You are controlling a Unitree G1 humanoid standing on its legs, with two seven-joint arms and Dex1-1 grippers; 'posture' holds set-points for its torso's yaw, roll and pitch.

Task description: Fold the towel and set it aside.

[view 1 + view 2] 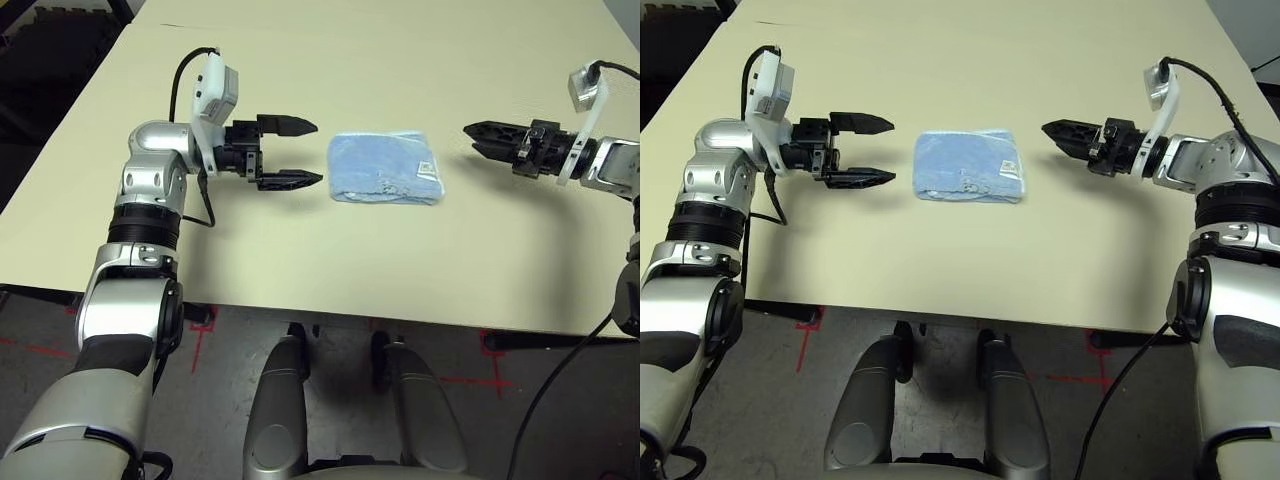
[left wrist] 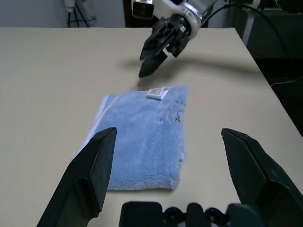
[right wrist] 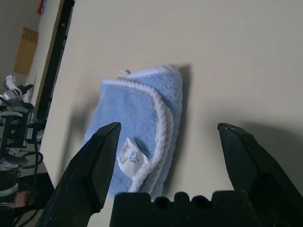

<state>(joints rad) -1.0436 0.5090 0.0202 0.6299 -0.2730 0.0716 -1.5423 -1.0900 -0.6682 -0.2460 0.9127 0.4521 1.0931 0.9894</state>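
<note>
Terry cloth: the towel (image 1: pixel 387 168) lay folded into a compact light-blue pad on the table (image 1: pixel 300 270), white tag (image 2: pixel 157 92) on top at its right end
Position: towel flat, between the two grippers, touching neither; not yet set aside
Left gripper (image 1: pixel 290 152): just left of the towel; fingers spread wide, holding nothing
Right gripper (image 1: pixel 1055 131): right of the towel, clear of it; fingers wide apart in the right wrist view, holding nothing
Axis: long side ran left to right, gripper to gripper; stitched edging (image 3: pixel 161 111) faced the right gripper
Risk: a pinch on the top layer alone would probably peel the fold open; a one-sided drag could skew the pad; loose layers at the edging looked the likeliest to catch
</note>
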